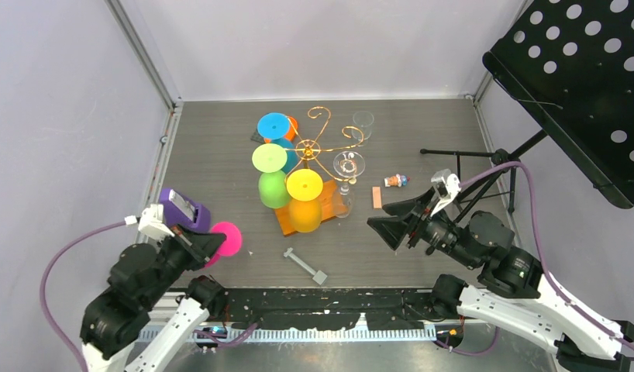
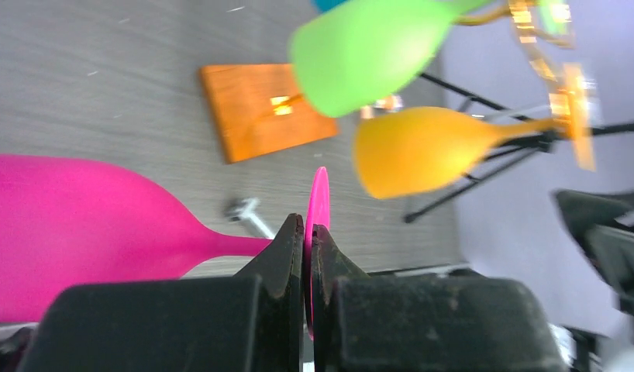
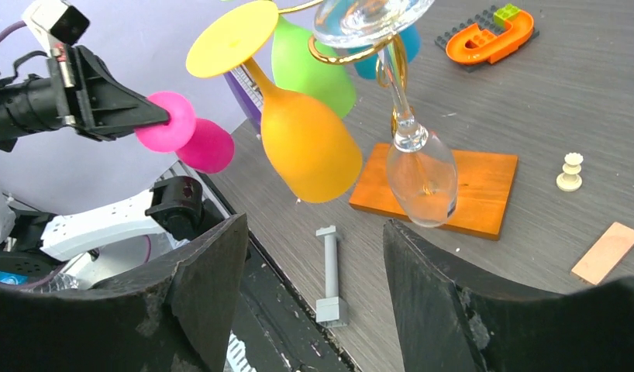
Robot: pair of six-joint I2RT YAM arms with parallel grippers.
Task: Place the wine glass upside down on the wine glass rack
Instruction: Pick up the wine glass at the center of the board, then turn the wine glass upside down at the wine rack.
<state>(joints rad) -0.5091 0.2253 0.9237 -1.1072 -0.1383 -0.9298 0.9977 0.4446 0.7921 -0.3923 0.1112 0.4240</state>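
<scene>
We see our left gripper [image 2: 308,242] clenched on the foot of the pink glass [image 2: 81,225], held off the bench [image 1: 213,147] near-left of the rack [image 1: 318,147], where other glasses [image 1: 273,190] hang upside down. Our right gripper [image 3: 314,229] stands released, near-right of the rack.

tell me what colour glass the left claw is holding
Magenta pink wine glass, clearest in the left wrist view, its foot pinched in the left claw.

no readable text, labels, brands or numbers on anything in view
</scene>
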